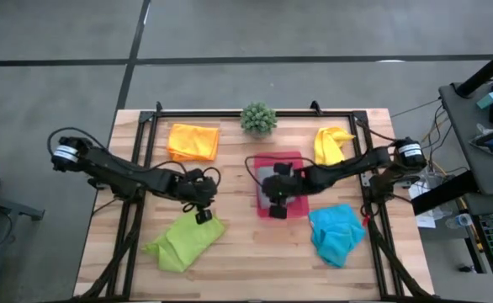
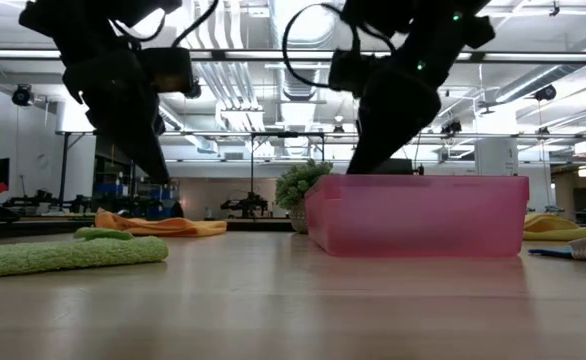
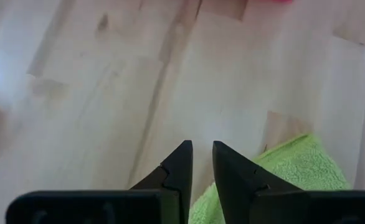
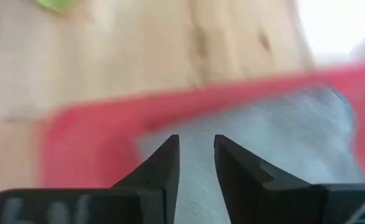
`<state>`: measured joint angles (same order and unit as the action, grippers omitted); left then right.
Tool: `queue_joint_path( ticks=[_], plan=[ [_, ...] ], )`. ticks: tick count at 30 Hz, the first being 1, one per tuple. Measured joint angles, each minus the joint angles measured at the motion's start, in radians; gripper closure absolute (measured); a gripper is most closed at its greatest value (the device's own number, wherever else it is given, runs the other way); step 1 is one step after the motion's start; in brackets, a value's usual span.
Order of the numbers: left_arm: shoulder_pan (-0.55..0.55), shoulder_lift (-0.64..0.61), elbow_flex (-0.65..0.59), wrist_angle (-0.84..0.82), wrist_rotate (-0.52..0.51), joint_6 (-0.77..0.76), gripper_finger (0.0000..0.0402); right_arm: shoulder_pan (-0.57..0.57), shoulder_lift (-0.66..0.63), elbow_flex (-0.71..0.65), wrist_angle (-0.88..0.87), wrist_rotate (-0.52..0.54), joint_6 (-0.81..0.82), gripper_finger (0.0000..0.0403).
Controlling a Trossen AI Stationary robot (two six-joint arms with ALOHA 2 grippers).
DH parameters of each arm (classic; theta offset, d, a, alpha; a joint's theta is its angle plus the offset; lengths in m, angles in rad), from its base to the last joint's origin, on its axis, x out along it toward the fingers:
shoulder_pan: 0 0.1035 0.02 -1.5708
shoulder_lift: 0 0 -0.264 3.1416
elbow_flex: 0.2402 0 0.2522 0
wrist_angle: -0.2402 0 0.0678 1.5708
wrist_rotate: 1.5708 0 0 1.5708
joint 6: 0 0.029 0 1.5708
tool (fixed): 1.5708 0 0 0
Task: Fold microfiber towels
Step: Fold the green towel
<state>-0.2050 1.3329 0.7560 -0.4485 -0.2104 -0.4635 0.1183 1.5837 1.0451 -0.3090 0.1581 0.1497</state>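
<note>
Towels, five total, spread round the table [image 1: 230, 265] in the high view: lime green towel [image 1: 183, 241] at abt 7 o'clock, turquoise towel [image 1: 336, 234] at abt 4, orange towel [image 1: 193, 141] at abt 11, yellow towel [image 1: 331, 145] at abt 1, yellow and turquoise loosely bunched, lime mostly flat, orange folded into a fairly neat rectangle. Grey towel [image 4: 282, 140] lying inside the pink tray [image 1: 293, 160] near centre, seen best from the right wrist.

Handling guess: light, soft, floppy microfiber, prob a bit grabby on wood, no breakage risk. Best taken by a corner or edge hem, pinched flat, else just drags as a lump.

Containers: only the tray, low-walled, holding the grey towel and nothing else visible. Small potted plant [image 1: 258, 118] at 12 o'clock, behind tray, not involved.

Right gripper [image 4: 196, 152] hovering over the tray above the grey cloth, fingers a narrow gap apart, nothing pinched btwn them. Left gripper [image 3: 201, 158] above bare wood at the lime towel's edge, fingers nearly together w/ a slim gap, empty too.
</note>
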Motion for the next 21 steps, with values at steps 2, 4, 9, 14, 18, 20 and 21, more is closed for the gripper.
queue_joint_path(
  ticks=[2, 4, 9, 14, 18, 20, 21],
  plan=[
    [0.0, 0.02, 0.007, 0.0, 0.036, -0.02, 0.0353, 0.028, 0.0, -0.012, 0.078, -0.001, -0.04, 0.0317],
    [0.0, 0.033, 0.01, -0.004, 0.104, -0.035, 0.0353, 0.042, 0.0, -0.018, 0.159, -0.001, -0.112, 0.0321],
    [-0.001, 0.028, 0.005, -0.017, 0.189, -0.031, 0.0353, 0.038, -0.006, 0.006, 0.226, 0.0, -0.222, 0.033],
    [0.0, -0.017, -0.006, -0.035, 0.284, 0.007, 0.0347, 0.036, -0.028, 0.014, 0.234, 0.0, -0.23, 0.0335],
    [-0.001, -0.06, -0.022, -0.032, 0.285, 0.028, 0.0311, 0.036, -0.039, 0.013, 0.242, -0.001, -0.25, 0.0333],
    [0.0, -0.069, -0.035, -0.035, 0.269, 0.052, 0.0285, 0.036, -0.04, 0.013, 0.244, -0.001, -0.258, 0.0331],
    [0.0, -0.072, -0.046, -0.04, 0.251, 0.071, 0.0272, 0.036, -0.04, 0.013, 0.246, -0.001, -0.258, 0.0331]
  ],
)
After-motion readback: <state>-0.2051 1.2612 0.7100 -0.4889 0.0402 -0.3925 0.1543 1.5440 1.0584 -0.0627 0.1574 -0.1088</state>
